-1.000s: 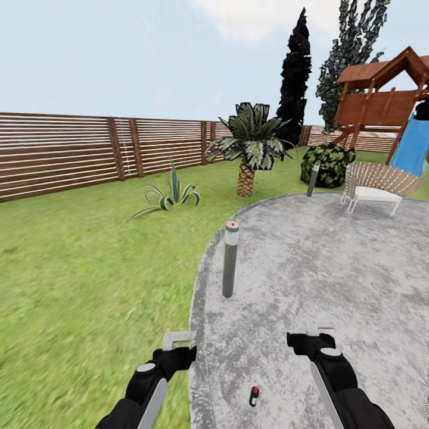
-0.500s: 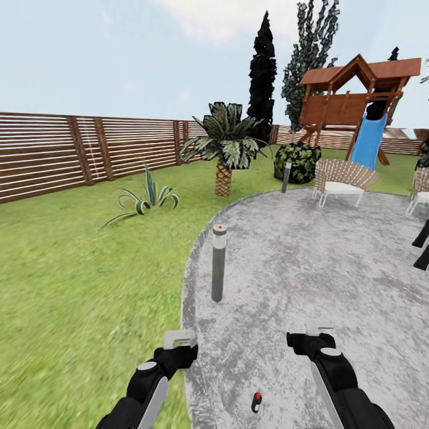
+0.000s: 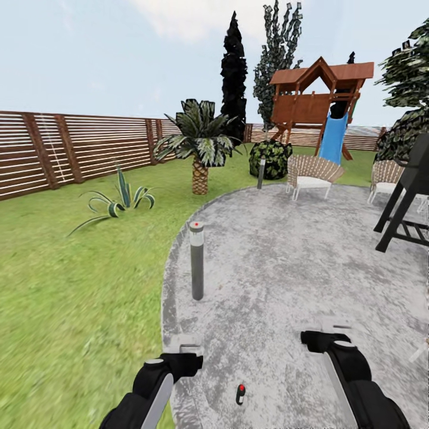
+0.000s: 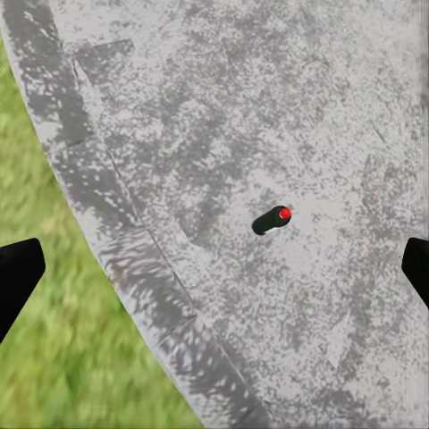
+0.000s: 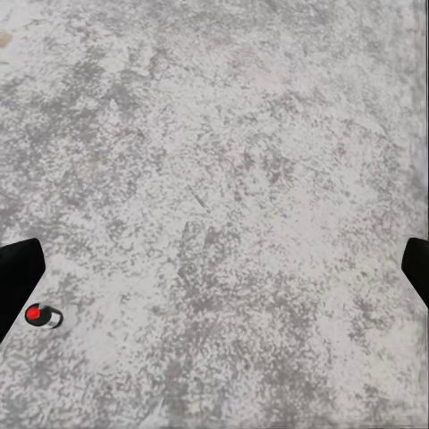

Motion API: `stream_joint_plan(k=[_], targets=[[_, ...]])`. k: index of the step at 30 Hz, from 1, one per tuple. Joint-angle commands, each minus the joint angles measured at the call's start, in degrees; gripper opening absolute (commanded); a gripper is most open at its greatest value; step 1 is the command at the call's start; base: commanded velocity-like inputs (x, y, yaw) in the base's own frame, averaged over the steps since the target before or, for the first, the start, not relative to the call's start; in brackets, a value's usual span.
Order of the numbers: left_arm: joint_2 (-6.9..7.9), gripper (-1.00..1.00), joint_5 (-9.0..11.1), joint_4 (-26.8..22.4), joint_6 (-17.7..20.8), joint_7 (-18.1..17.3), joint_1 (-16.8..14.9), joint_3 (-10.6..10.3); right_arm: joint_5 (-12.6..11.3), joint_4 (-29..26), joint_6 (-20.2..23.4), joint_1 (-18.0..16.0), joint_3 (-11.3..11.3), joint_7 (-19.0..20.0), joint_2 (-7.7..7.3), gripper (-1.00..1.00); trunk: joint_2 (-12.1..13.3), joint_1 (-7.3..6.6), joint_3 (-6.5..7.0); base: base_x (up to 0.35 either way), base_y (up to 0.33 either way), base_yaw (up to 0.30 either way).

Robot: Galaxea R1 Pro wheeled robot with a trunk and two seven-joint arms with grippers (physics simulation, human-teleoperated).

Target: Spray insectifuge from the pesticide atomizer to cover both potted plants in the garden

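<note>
While both arms are held low in front of the robot, the pesticide atomizer stands upright on the grey patio, between the left gripper and the right gripper, near the patio's edge with the lawn. Left wrist view: atomizer on the paving, red dot showing, fingertips at opposite frame edges, so jaws spread wide, nothing held. Right wrist view: atomizer close to one fingertip, not touching; jaws likewise wide apart and empty. Grey bollard lamp with red top stands upright at the patio edge beyond the left gripper. Further off: striped agave, palm, slatted fence, wicker seat, wooden playhouse with blue slide
</note>
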Motion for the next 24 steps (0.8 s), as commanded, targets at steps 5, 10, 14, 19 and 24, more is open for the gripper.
stream_joint_plan(k=[5, 10, 14, 19, 24], targets=[[-0.02, 1.0, 0.0, 5.0, -6.2, -0.1, 0.0, -0.2, -0.8, 0.4, -0.4, -0.1, -3.0, 1.3, -0.22, 1.0, -2.0, 1.11, -0.9, 0.0, 0.0, -0.025], [0.01, 1.0, 0.4, 8.1, -7.1, -0.7, -4.0, -1.7, -0.5, 0.1, -1.8, -0.2, -2.4, 2.8, -0.12, 1.0, -4.0, 2.2, -1.69, 0.0, 0.0, -0.121], [0.03, 1.0, 0.2, 8.5, -6.8, -0.8, -4.3, -1.9, -0.3, 0.1, -1.2, -0.2, -2.3, 2.8, -0.25, 1.0, -5.6, 3.08, -2.23, 0.0, 0.0, -0.267], [-0.04, 1.0, 0.1, 10.7, -5.7, -1.1, -5.2, -2.0, -0.2, 0.1, 0.8, -0.6, -2.2, 2.9, -0.32, 1.0, -7.6, 4.18, -2.92, 0.0, 0.0, -0.268], [0.04, 1.0, -0.1, 19.8, -7.1, -8.1, -8.4, -2.1, -0.2, 0.1, 1.7, -0.6, -2.0, 2.9, -0.37, 1.0, -9.6, 5.28, -3.64, 0.0, 0.0, -0.27]])
